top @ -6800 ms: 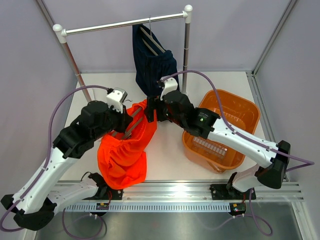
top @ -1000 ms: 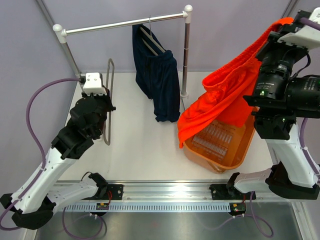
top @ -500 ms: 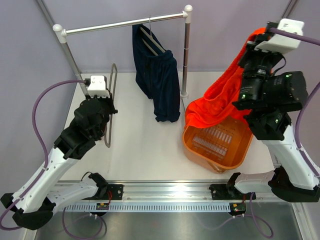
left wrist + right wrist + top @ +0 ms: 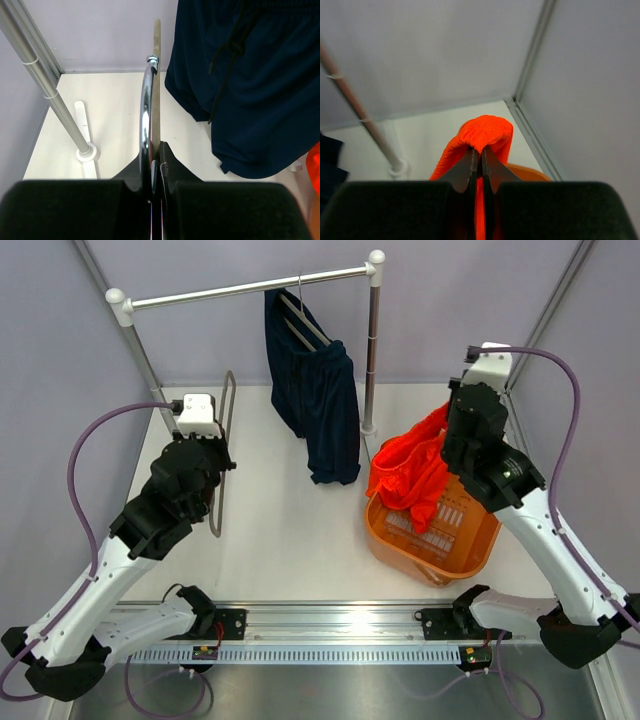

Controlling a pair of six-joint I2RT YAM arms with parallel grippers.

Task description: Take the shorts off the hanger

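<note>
The orange shorts (image 4: 410, 475) hang bunched from my right gripper (image 4: 447, 420), which is shut on a fold of the waistband (image 4: 485, 131). Their lower part rests in the orange basket (image 4: 470, 552). The bare hanger (image 4: 225, 400), with a chrome hook (image 4: 146, 100) and a wooden bar (image 4: 156, 65), stands off the table at the left. My left gripper (image 4: 213, 465) is shut on it, and in the left wrist view the jaws (image 4: 156, 156) pinch hook and bar together. No cloth is on this hanger.
Navy shorts (image 4: 320, 405) hang on a second hanger from the metal rack bar (image 4: 250, 286) at the back centre. Rack posts stand at back left (image 4: 50, 95) and beside the basket (image 4: 372, 360). Grey walls close in on both sides.
My right arm has come down from high at the right, lowering the orange shorts into the basket. The left arm and the hanger have barely moved.
</note>
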